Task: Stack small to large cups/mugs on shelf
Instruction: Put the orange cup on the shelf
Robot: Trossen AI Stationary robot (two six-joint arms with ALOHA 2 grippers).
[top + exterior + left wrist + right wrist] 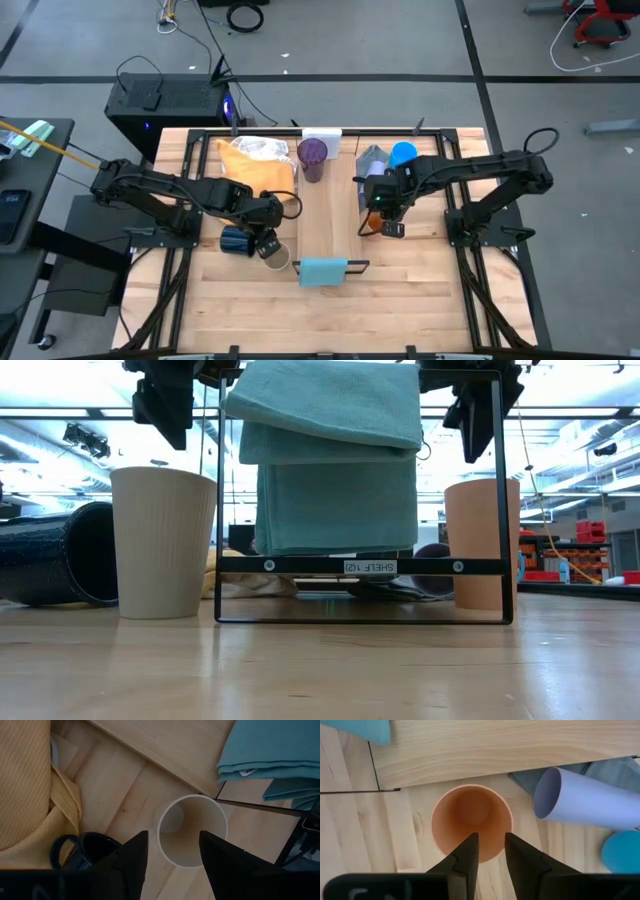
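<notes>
From the overhead camera I see the shelf (322, 205) running down the middle of the bench (420, 300), a white piece at its upper end and a folded light-blue cloth (323, 270) at its lower end. The dark purple tumbler (313, 157) stands on the shelf near the upper end.

My left hand (268, 243) hangs just left of the shelf's lower end, above the beige cup (192, 830), which stands upright on the bench; its fingers stand partly open and hold nothing. The navy mug (235, 241) lies on its side just left of that cup, beside the yellow cloth (255, 165).

My right hand (491, 851) hovers on the right of the shelf over the upright orange cup (471, 820). Its fingers are only narrowly parted, over the near rim of the cup, gripping nothing. The lavender cup (585, 800) lies on its side on the grey cloth (372, 160), with the bright blue mug (403, 153) next to it, toward the upper right.
</notes>
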